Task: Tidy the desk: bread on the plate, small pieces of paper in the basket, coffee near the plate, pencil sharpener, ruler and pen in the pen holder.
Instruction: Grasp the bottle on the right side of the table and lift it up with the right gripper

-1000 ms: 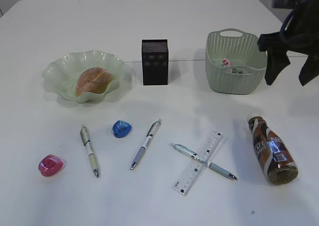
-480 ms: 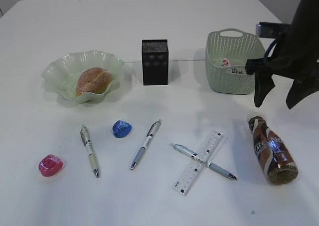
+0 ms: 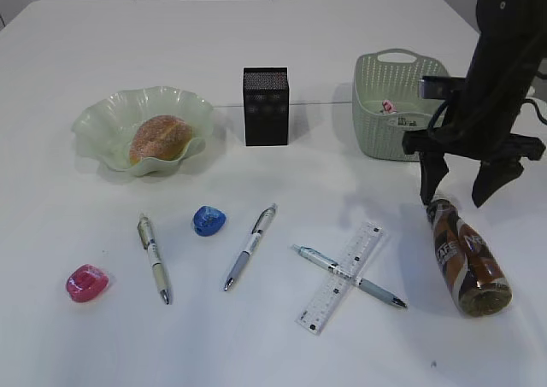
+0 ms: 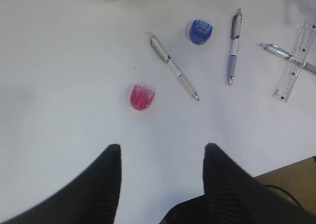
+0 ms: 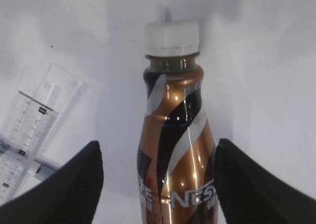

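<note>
Coffee [image 3: 467, 255] lies on its side at the near right of the desk [image 3: 282, 344], base toward the viewer, as the right gripper [image 3: 461, 186] hangs above its upper end with jaws spread wide and nothing between them. From the right wrist view the bottle sits squarely between the two fingers [image 5: 66, 182], which stand clear on either side of its body, white cap pointing away. A clean pickup would likely mean lowering straight down until the fingers straddle the widest part of the bottle, then closing firmly across it, since a round bottle on its side may roll if nudged by one finger first. The ruler [image 3: 341, 276], crossed by a pen [image 3: 350, 277], lies just left of the coffee and should be kept clear of the descent. The plate [image 3: 101, 120], already holding the bread [image 3: 161, 138], sits at the far left, so the carry will have to cross the desk past the pen holder [image 3: 266, 106] and set the bottle down beside the rim. The basket [image 3: 393, 126] stands just beyond the gripper. The left gripper [image 4: 162, 152] waits partly open and empty over the near left, above the pink sharpener [image 4: 141, 96].
</note>
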You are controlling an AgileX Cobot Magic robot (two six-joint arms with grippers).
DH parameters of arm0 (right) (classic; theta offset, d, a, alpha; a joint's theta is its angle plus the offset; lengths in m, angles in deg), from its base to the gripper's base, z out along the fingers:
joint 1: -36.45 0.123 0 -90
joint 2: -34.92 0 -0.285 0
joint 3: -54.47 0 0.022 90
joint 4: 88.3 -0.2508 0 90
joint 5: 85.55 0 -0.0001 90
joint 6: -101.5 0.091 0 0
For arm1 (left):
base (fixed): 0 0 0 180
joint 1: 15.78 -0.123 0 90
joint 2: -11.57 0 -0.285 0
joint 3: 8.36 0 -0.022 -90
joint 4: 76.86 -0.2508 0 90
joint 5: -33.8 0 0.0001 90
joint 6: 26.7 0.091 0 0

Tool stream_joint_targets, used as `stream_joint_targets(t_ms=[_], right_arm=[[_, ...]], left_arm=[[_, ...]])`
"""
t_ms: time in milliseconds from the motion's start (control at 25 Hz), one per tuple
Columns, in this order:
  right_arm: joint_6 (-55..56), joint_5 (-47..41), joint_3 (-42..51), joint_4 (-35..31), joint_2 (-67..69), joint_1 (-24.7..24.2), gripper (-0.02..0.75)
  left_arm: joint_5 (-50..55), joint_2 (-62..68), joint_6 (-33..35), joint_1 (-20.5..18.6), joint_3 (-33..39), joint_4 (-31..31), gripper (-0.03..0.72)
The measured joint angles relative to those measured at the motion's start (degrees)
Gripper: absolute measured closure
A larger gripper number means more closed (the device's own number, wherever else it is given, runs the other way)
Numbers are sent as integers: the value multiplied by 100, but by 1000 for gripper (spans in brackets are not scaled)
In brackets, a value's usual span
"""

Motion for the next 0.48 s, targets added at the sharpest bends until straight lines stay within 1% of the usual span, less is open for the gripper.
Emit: stream_joint_targets(t_ms=[160,480], right_arm=[[0,9,-321,64,145,0,192],[0,9,-397,151,285,0,192]], left_arm=[[0,0,0,0,0,0,311],[0,0,0,0,0,0,311]])
